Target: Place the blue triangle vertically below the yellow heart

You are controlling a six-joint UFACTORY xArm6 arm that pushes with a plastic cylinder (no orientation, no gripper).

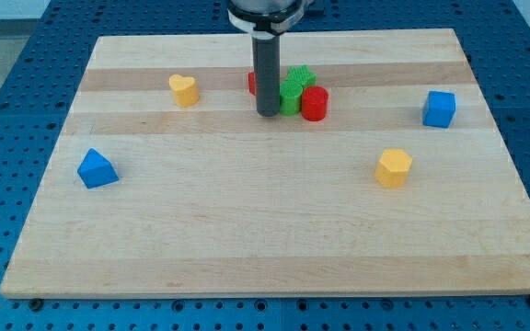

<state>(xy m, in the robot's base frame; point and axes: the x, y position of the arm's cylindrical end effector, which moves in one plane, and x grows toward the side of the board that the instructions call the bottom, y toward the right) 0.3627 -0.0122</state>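
The blue triangle (97,169) lies near the board's left edge, at mid height. The yellow heart (184,90) lies up and to the right of it, in the upper left part of the board. My tip (268,113) rests on the board near the top centre, well to the right of the heart and far from the triangle. It stands right beside a cluster of blocks.
The cluster by the tip holds a red block (252,83) partly hidden behind the rod, a green star (301,77), a green block (291,96) and a red cylinder (315,104). A blue cube (439,108) lies at right, a yellow hexagon (394,168) lower right.
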